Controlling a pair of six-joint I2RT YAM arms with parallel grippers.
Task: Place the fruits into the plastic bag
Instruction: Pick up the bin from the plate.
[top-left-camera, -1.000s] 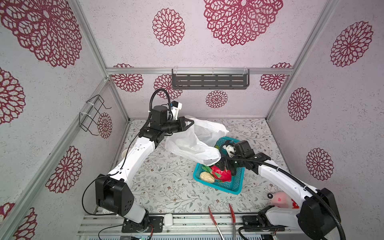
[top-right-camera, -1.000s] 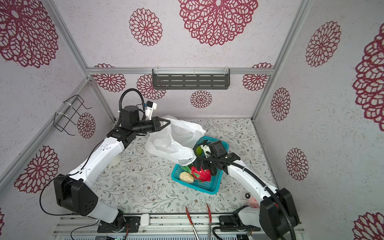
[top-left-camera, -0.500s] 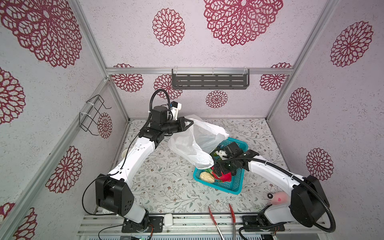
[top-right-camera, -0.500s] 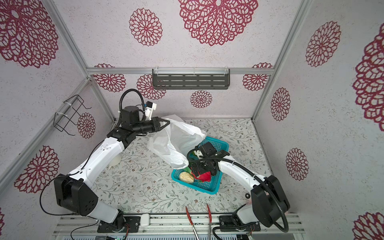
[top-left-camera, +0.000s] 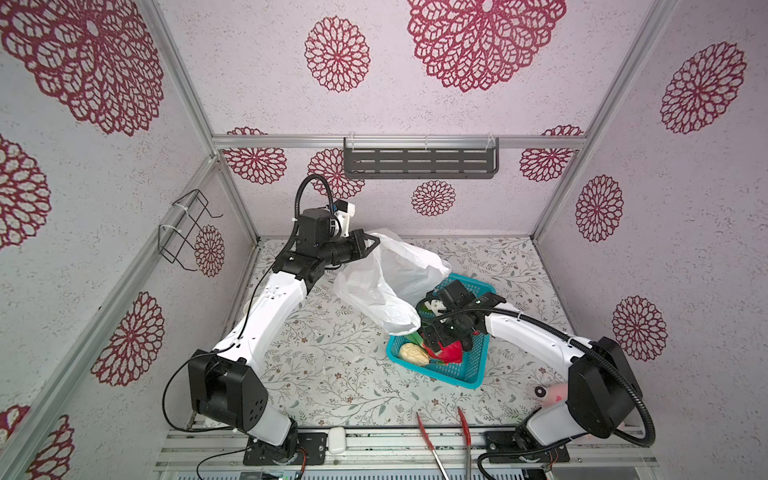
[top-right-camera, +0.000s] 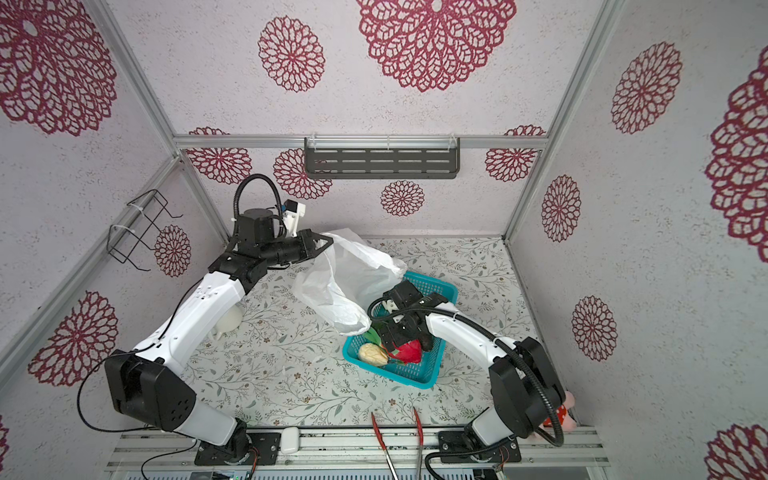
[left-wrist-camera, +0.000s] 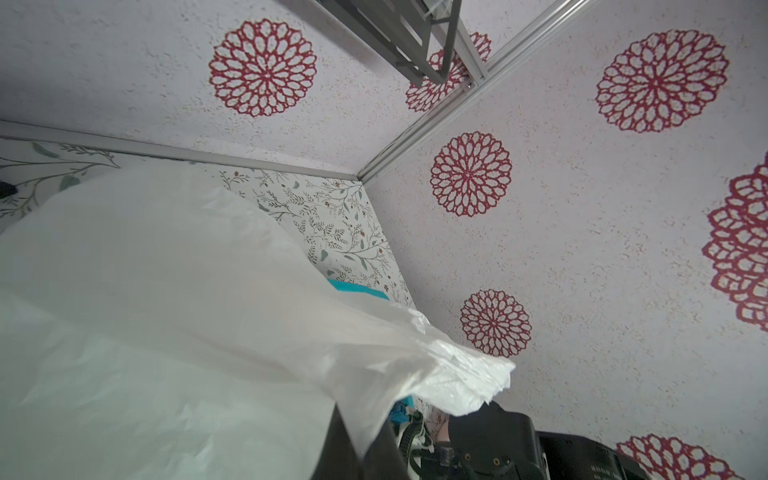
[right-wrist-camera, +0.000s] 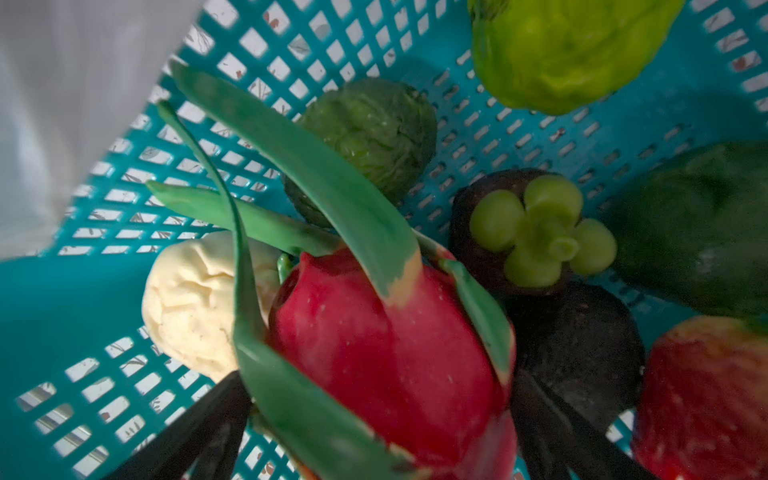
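The plastic bag (top-left-camera: 386, 282) (top-right-camera: 345, 282) hangs crumpled from my left gripper (top-left-camera: 372, 241) (top-right-camera: 326, 241), which is shut on its upper edge at the back left. In the left wrist view the plastic bag (left-wrist-camera: 166, 311) fills the lower left. Its lower end droops onto the teal basket (top-left-camera: 436, 376) (top-right-camera: 390, 374). My right gripper (top-left-camera: 446, 345) (top-right-camera: 409, 343) (right-wrist-camera: 380, 390) is open inside the basket, a jaw on each side of the red dragon fruit (right-wrist-camera: 386, 353) (top-left-camera: 451, 353). Beside it lie a pale pear-like fruit (right-wrist-camera: 191, 299), a green round one (right-wrist-camera: 374, 133), a small dark one (right-wrist-camera: 536, 232) and a red and yellow one.
A yellow-green fruit (right-wrist-camera: 569, 50) and a dark green one (right-wrist-camera: 698, 228) also lie in the basket. A pink plush toy (top-left-camera: 548, 395) sits behind my right arm's base. Red-handled tongs (top-left-camera: 428, 432) lie at the front edge. A white cup (top-right-camera: 228, 320) stands under my left arm.
My right gripper has swung toward the basket's front-left and dropped over the dragon fruit. The bag now hangs steeper from my left gripper.
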